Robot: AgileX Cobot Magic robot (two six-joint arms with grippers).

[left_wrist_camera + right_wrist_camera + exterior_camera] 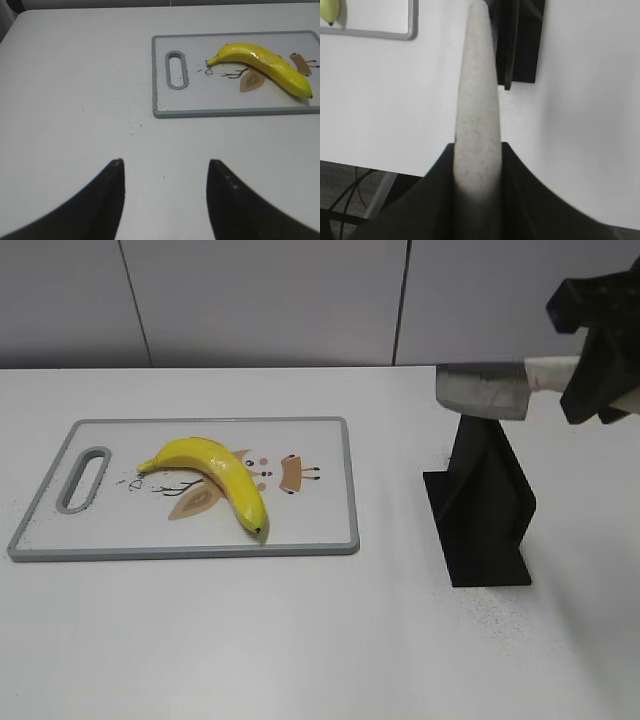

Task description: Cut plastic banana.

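A white desk (300, 640) carries a rectangular white plastic cutting board with a grey rim (345, 490) and a slotted handle hole at its left end, printed with a small cartoon figure. On the board lies the curved yellow plastic banana (215, 477), whole, its stem end toward the handle hole and its dark tip close to the board's near edge. To the right of the board, apart from it, stands a black angular knife stand (485, 510) on a flat base. Above the stand, the right claw (595, 365), black, is closed around the pale speckled handle of a broad-bladed grey cleaver knife (485, 390), whose blade points left and hangs in the air just over the top of the stand; whether blade and stand touch cannot be told. In the right wrist view the pale handle (479, 110) runs forward between the two dark fingers (440, 200), which press against it on either side, with the stand and a corner of the board beyond. In the left wrist view the left claw (165, 170) hovers over bare desk near the board's handle end, its two black fingers (107, 200) spread wide apart with nothing between them.
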